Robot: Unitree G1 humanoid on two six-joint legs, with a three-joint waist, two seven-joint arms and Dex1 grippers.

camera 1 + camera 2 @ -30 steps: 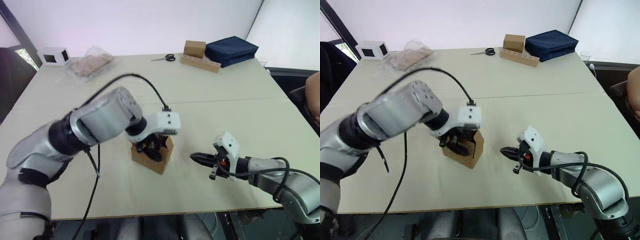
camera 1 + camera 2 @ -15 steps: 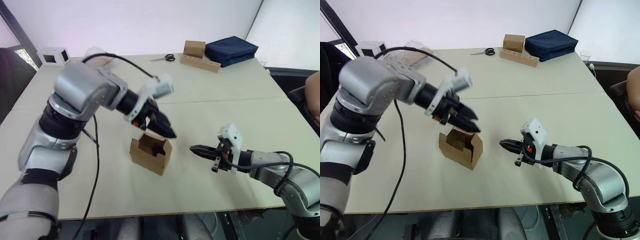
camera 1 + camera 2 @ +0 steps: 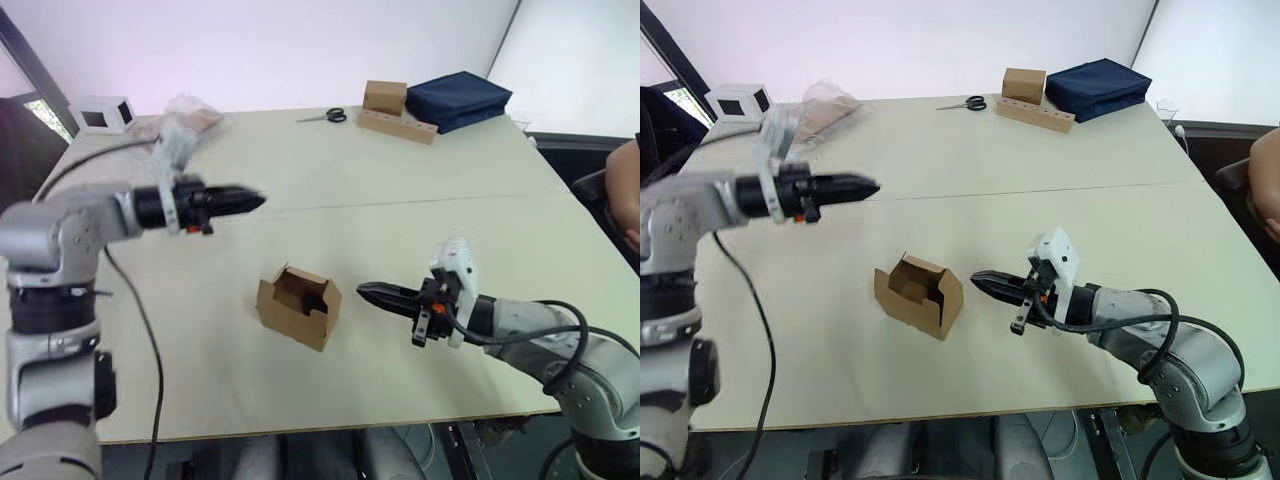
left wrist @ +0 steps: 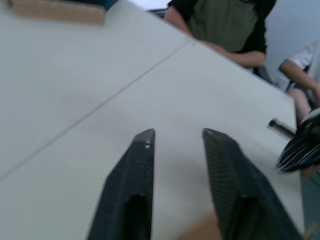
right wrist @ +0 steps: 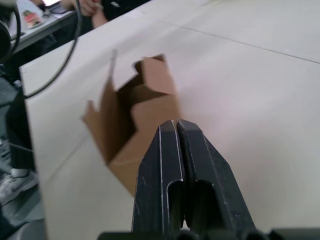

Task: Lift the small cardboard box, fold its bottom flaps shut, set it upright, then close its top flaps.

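The small cardboard box (image 3: 298, 305) stands on the table (image 3: 420, 180) near its front, with its top flaps up and its inside showing. My right gripper (image 3: 362, 291) is shut and points at the box's right side from a short gap away; in the right wrist view the box (image 5: 135, 115) lies just past the closed fingertips (image 5: 170, 131). Off to the left and farther back, my left gripper (image 3: 255, 200) hangs above the table, well clear of the box. In the left wrist view its fingers (image 4: 142, 150) stand apart with nothing between them.
Along the far edge sit a white cube box (image 3: 100, 113), a plastic bag (image 3: 190, 110), scissors (image 3: 328, 116), a brown box on a cardboard strip (image 3: 388, 97) and a navy bag (image 3: 460, 100). A person's arm (image 3: 628, 190) shows at the right edge.
My left arm has lifted out of the box and swung left and back, leaving the box standing. The right gripper has crept closer to the box's right side.
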